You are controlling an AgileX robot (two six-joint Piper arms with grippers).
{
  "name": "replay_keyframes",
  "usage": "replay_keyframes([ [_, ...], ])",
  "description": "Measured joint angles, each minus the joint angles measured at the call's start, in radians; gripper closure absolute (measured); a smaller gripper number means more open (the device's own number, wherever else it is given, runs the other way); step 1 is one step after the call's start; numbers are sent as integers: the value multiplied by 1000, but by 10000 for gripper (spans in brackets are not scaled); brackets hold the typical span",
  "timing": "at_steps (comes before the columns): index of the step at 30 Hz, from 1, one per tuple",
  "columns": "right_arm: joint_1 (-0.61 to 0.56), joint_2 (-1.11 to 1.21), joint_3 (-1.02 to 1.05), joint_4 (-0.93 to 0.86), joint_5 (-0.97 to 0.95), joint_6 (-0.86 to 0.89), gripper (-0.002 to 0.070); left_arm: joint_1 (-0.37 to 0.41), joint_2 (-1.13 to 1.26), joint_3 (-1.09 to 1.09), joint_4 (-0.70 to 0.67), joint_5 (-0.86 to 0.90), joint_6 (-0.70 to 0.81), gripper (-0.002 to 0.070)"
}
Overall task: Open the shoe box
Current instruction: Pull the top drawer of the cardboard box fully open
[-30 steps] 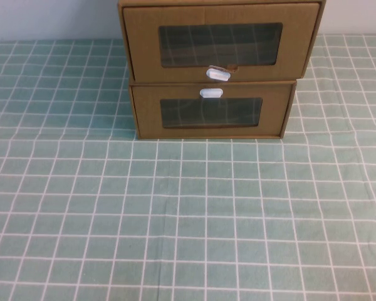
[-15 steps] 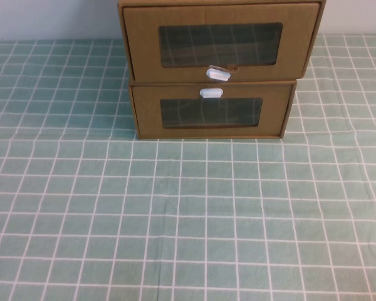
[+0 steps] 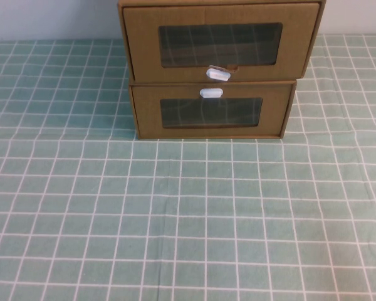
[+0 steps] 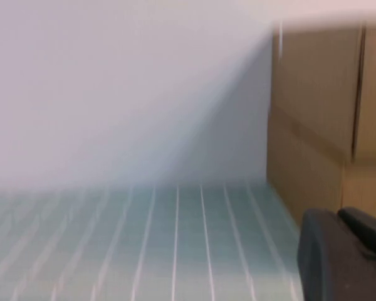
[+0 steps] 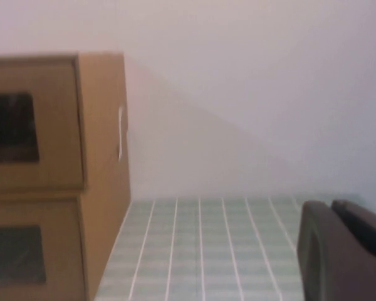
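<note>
Here we go: two brown boxes sit stacked at twelve o'clock on the green checked tablecloth (image 3: 188,213), close to the pale wall (image 4: 113,81). The upper shoe box (image 3: 143,47) rests on the lower shoe box (image 3: 149,116). Both drawer fronts are pushed in and shut, and each has a dark window. The upper white tab (image 3: 217,74) hangs at six o'clock of its window, and the lower white tab (image 3: 211,93) sits at twelve o'clock of its own, so the two tabs lie just beside each other. My right pincer (image 5: 341,251) is squeezed fully together with nothing in it, low over the cloth out at three o'clock of the stack and well apart from it. My left pincer (image 4: 341,254) hangs out at nine o'clock of the boxes, touching neither, and whether it is wide or narrow I cannot tell.
</note>
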Motion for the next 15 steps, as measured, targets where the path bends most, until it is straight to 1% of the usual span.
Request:
replay_keyframes([
  [3, 0, 0, 0, 0, -107, 0, 689, 0, 0, 0, 0, -149, -42, 680],
  [6, 0, 0, 0, 2, -158, 0, 689, 0, 0, 0, -2, -232, -69, 680],
  [12, 0, 0, 0, 4, -169, 0, 689, 0, 0, 0, -5, -249, -75, 680],
  [15, 0, 0, 0, 9, -206, 0, 690, 0, 0, 0, -6, -252, -77, 680],
])
